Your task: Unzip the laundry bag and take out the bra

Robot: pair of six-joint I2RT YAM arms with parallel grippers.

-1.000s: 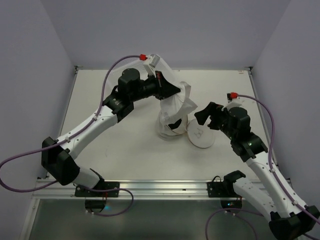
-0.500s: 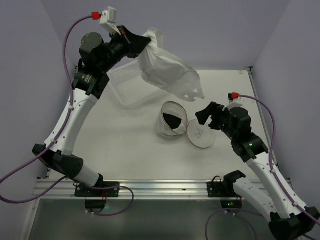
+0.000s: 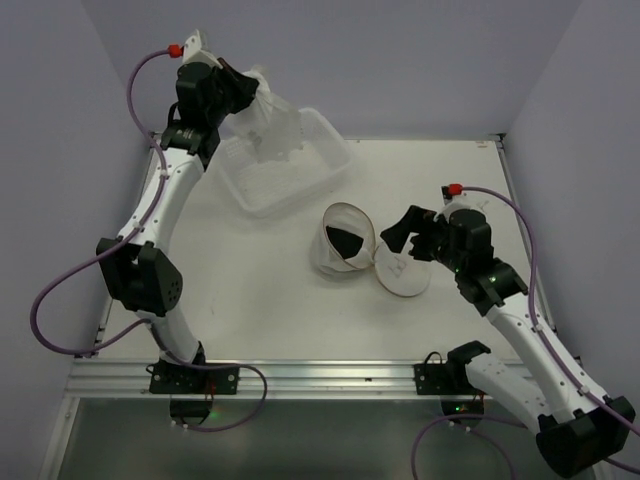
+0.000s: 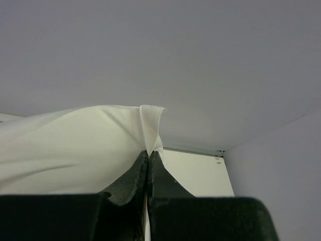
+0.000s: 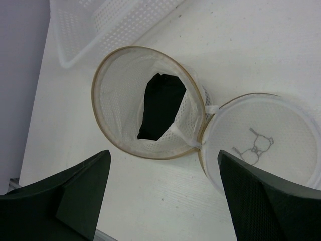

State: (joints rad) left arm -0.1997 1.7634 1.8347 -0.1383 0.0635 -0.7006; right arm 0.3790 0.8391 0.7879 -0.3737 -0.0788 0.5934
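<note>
1. Overhead, my left gripper [image 3: 243, 95] is raised high at the far left corner, its jaws pressed together on a fold of white cloth [image 3: 272, 125].
2. Left wrist view: fingertips [image 4: 149, 156] meet with the white cloth [image 4: 75, 145] pinched between them; the cloth bunches up past the tips and drapes away to one side.
3. White cloth hangs over the far-left end of the basket [image 3: 335, 160], a white plastic one sitting at the back left of the table [image 3: 250, 300].
4. Laundry bag [image 3: 330, 262] sits near the table's middle, well apart from my left gripper and near my right one. Its mouth is open and tilted toward the right arm, tan rim showing.
5. Bra [image 3: 345, 240] is a dark mass inside the bag, below the rim.
6. Lid [image 3: 402, 272] lies flat on the table, touching the bag's right side, drawing face up.
7. Right gripper [image 3: 405, 240] has its jaws spread wide, holding nothing, above the lid, just right of the bag's mouth.
8. Right wrist view: right gripper [image 5: 163, 154] frames the laundry bag [image 5: 115, 100] and lid [image 5: 261, 135]; the bra [image 5: 160, 105] shows black through the opening, the basket [image 5: 110, 25] beyond.
</note>
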